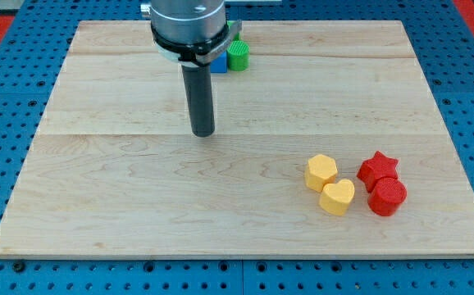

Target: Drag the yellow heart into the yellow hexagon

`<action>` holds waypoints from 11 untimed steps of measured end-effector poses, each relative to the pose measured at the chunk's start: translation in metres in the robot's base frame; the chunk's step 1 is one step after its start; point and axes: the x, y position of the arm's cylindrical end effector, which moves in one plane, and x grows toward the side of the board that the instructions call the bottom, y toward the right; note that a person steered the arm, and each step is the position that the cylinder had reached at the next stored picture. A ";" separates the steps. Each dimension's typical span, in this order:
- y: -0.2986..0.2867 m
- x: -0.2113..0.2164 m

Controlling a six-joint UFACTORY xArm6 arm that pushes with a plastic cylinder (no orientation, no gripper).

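The yellow heart (337, 197) lies on the wooden board at the view's lower right. The yellow hexagon (321, 172) sits just up and left of it, and the two touch or nearly touch. My tip (203, 133) rests on the board near the middle, well to the left of and above both yellow blocks, touching no block.
A red star (378, 168) and a red round block (387, 197) sit right of the yellow blocks. A green block (238, 56) and a partly hidden blue block (219, 63) lie at the top behind the arm. The board (97, 205) rests on a blue pegboard.
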 end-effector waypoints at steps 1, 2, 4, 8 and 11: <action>0.025 0.000; 0.028 0.015; 0.059 0.090; 0.173 0.174; 0.156 0.124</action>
